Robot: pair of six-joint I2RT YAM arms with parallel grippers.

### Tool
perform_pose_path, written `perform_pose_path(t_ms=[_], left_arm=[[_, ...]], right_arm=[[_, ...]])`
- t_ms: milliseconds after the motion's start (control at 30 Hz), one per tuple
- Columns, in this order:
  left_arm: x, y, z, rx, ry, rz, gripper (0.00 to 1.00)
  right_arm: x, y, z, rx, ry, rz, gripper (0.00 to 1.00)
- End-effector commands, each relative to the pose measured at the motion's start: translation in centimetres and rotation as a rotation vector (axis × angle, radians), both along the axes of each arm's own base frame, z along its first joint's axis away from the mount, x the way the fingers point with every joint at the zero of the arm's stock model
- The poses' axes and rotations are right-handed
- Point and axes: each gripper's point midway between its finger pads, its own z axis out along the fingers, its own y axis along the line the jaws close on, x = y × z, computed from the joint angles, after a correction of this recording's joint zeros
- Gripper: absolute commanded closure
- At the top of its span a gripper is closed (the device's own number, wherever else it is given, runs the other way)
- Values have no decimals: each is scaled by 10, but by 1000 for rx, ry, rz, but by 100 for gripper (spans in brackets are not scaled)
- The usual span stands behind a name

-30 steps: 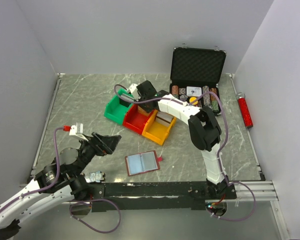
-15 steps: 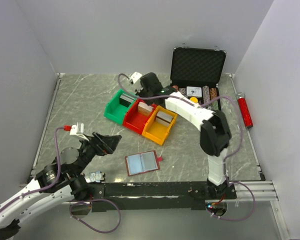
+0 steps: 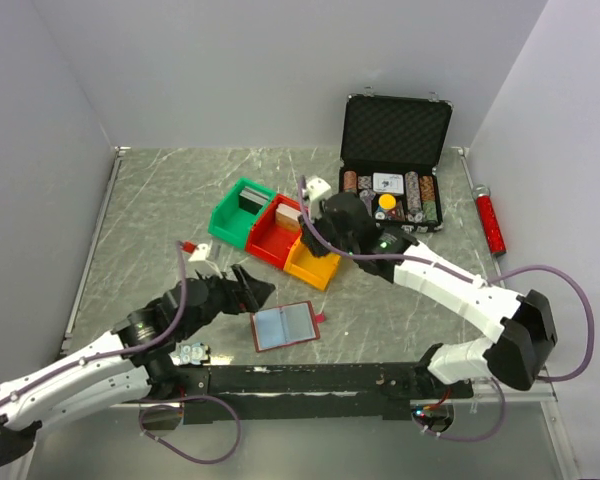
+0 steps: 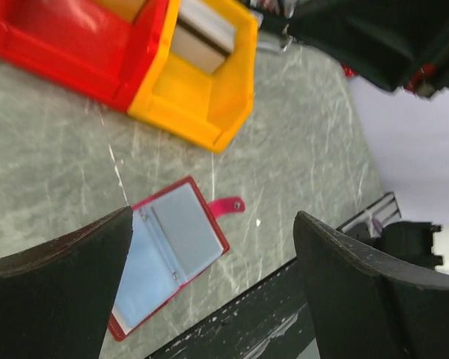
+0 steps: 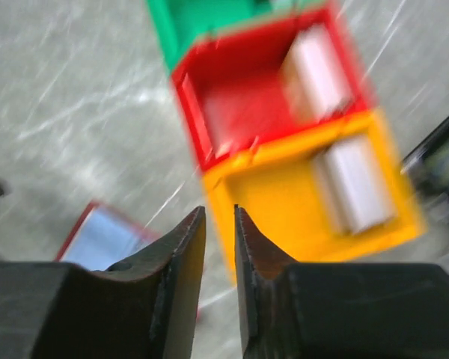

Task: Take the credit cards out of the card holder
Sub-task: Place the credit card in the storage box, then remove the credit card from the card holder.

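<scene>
- Left wrist view: the left gripper [image 4: 213, 217] has its fingers spread really wide with nothing between them. It hangs above the card holder [image 4: 170, 253], not touching it.
- The right gripper [image 5: 219, 211] is the opposite. Its fingers are almost pressed together with just a thin slit between them, and it isn't pinching anything. It hovers over the seam where the red bin [image 5: 239, 112] meets the yellow bin [image 5: 277, 202], well apart from the card holder.
- The card holder lies opened out flat, inside facing up, on the table [image 3: 150, 200] near the front edge. In the top view it's just right of the left gripper.
- Its long axis runs roughly left to right across the table, with the right end tipped a bit toward the back.
- The little strap tab [image 3: 320, 319] sticks out of the right short end, pointing toward the right arm's side.
- The credit cards [image 3: 271, 327] are pale blue-grey and tucked into the pockets on both halves, side by side along that long axis.
- Behind the holder, the green bin [image 3: 242, 208], the red one and the yellow one sit in a diagonal row touching each other. There's a grey deck [image 5: 355, 183] in the yellow bin and another in the red.
- The black chip case [image 3: 395, 135] stands open at the back right.
</scene>
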Motion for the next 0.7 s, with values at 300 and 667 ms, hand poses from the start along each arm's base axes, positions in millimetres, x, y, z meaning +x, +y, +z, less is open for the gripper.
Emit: perform_pose_path(t_ms=[300, 667], left_arm=[[-11, -70, -52, -112, 153, -196, 30], [-13, -87, -88, -67, 245, -196, 45]], right_arm=[[-125, -4, -52, 402, 423, 133, 25], [-145, -11, -107, 337, 551, 135, 51]])
